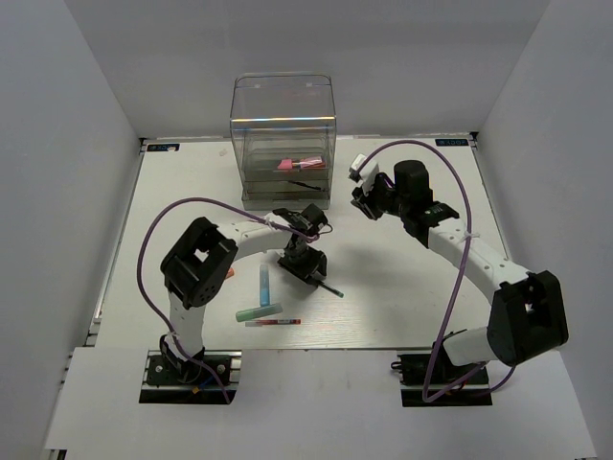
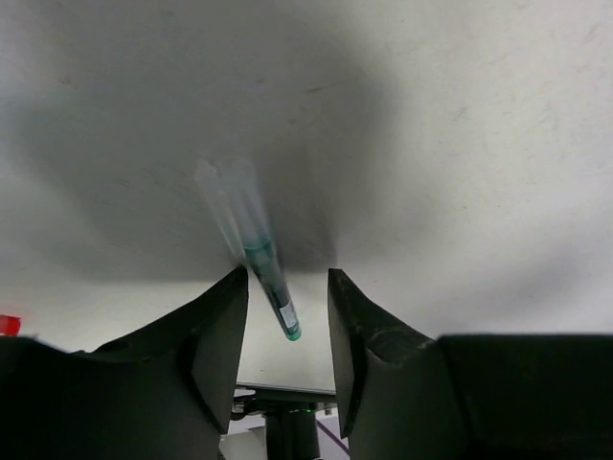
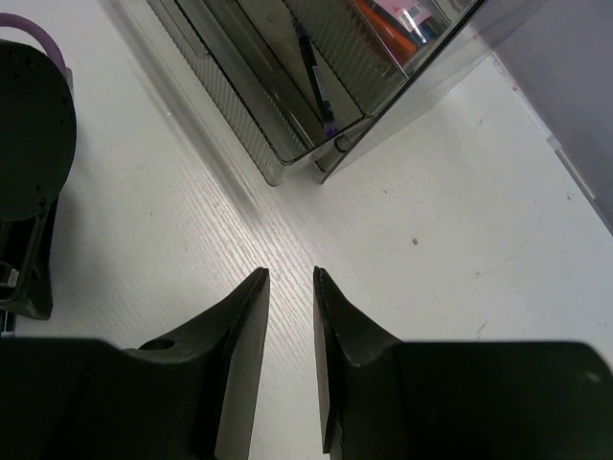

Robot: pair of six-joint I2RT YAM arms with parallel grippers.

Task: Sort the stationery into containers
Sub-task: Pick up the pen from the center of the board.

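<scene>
Step in hand, as I read it: pick-up of a thin dark pen (image 2: 278,302) with a green tip. The left gripper (image 2: 287,286) is sitting low over the table (image 1: 402,307), its jaws standing part-way open with the pen running between them. The pen is lying close to one finger (image 2: 222,331), with bare table showing on its other side, so I am judging it not yet clamped; its far end is blurring in the wrist view. In the top view the pen's tip is poking out from under the gripper toward the middle of the table. The right gripper (image 3: 290,276) is hanging near the right front corner of the clear box (image 1: 283,129), jaws showing only a narrow gap and holding nothing. The box is standing at the far edge of the table with its drawers (image 1: 285,187) at the bottom; a pink item (image 1: 286,165) and a dark pen (image 3: 311,72) are lying inside. Still waiting on the table: a light blue marker (image 1: 263,285), a teal-green marker (image 1: 259,312) and a thin red pen (image 1: 273,323), all near the left arm's base side. The next move is calling for closing squarely on the pen, lifting, then carrying it back to the box. Room: open table between gripper and box, but the right gripper is crowding that corner, and the white side walls (image 1: 77,144) are closing in both flanks.
</scene>
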